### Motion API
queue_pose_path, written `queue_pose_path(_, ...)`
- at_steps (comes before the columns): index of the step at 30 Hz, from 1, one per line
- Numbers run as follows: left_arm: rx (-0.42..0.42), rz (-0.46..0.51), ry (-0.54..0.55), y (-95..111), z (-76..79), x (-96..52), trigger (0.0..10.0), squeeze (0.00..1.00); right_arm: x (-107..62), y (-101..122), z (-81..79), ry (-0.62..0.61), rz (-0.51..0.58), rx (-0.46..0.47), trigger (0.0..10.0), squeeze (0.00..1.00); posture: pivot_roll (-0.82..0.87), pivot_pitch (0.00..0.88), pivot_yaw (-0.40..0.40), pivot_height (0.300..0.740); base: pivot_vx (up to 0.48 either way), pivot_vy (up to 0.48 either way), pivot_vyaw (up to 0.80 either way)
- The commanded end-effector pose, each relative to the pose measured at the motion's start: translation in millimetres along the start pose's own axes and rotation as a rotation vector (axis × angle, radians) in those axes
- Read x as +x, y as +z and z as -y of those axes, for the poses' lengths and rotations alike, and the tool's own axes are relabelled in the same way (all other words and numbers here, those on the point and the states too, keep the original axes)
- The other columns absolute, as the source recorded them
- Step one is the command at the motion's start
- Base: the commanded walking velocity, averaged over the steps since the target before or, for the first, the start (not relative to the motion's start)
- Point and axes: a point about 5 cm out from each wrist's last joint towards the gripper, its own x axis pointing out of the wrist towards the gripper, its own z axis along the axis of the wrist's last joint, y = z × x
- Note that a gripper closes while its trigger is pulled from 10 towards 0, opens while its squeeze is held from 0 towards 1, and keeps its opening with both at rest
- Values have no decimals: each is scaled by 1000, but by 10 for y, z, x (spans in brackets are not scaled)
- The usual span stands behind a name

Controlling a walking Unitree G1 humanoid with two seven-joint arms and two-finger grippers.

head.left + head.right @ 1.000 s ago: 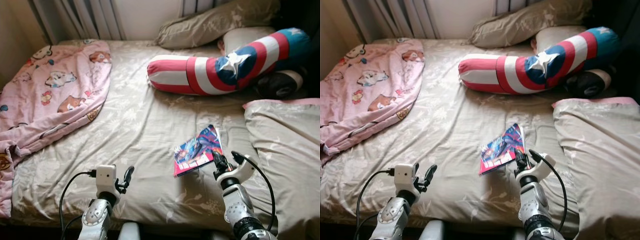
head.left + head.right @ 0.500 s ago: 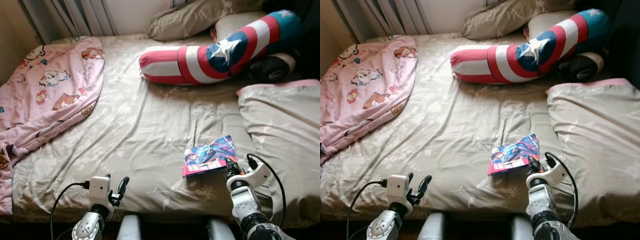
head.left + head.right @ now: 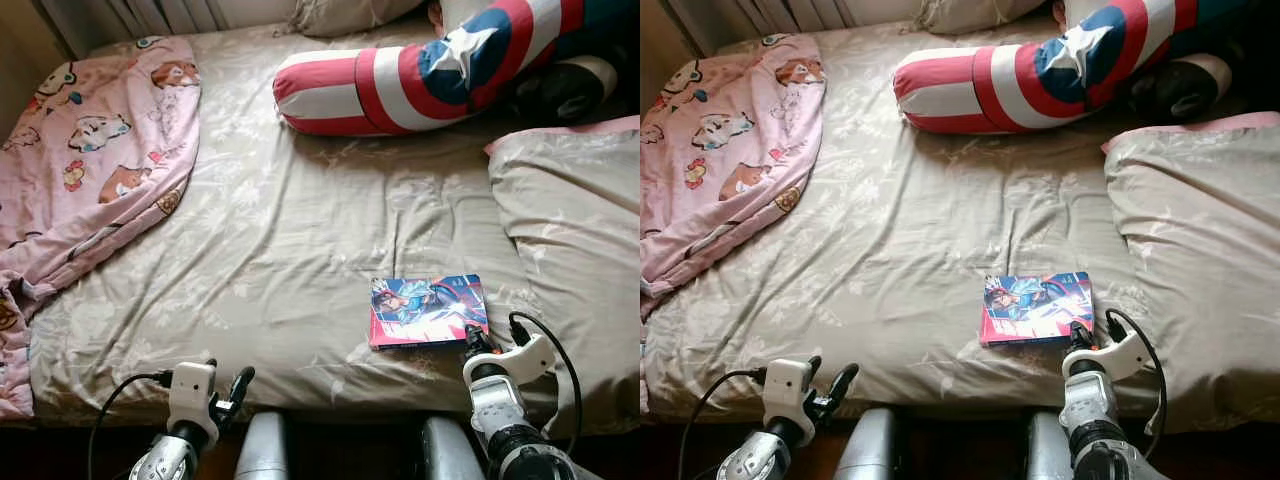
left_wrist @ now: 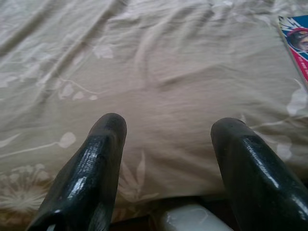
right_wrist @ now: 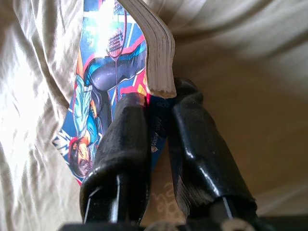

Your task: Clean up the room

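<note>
At the upper left of the head view a pink cartoon-print blanket (image 3: 85,160) lies rumpled across the bed (image 3: 280,230), spilling toward its left edge, which looks like bedding left loose rather than folded and so a likely later job in the tidying. At the lower left the left tool (image 3: 228,392) hovers by the near edge of the mattress with its fingers spread and nothing between them; the wrist view shows bare beige sheet past the two black fingers (image 4: 91,168), so this arm is probably just kept out of the way. Along the top centre to the upper right a long red, white and blue star-patterned bolster (image 3: 430,75) rests against the head end, where cushions belong. At the lower centre right lies the comic book (image 3: 428,312), nearly flat on the sheet and close to the near edge. The right tool (image 3: 469,343) is clenched on its near right corner, the cover pinched between the fingers while the pages curl free above them. Gripping a corner probably lets the book be drawn off the bed. At the right a beige pillow (image 3: 570,220) sits just beside the book.
</note>
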Motion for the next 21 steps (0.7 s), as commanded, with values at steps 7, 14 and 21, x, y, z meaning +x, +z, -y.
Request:
queue_pose_path(7, 20, -49, -7, -52, -3, -70, 10000, 0, -62, -166, 131, -26, -136, -93, 10000, 0, 203, 285, 134, 622, 0, 0, 0)
queue_pose_path(14, 15, -60, -7, -58, 16, -74, 10000, 0, -83, -99, 243, -85, -112, -89, 10000, 0, 198, 287, 133, 622, 0, 0, 0)
queue_pose_path(21, 15, -63, -12, -54, 28, -75, 10000, 0, -111, -52, 342, -143, -88, -135, 10000, 0, 192, 292, 133, 622, 0, 0, 0)
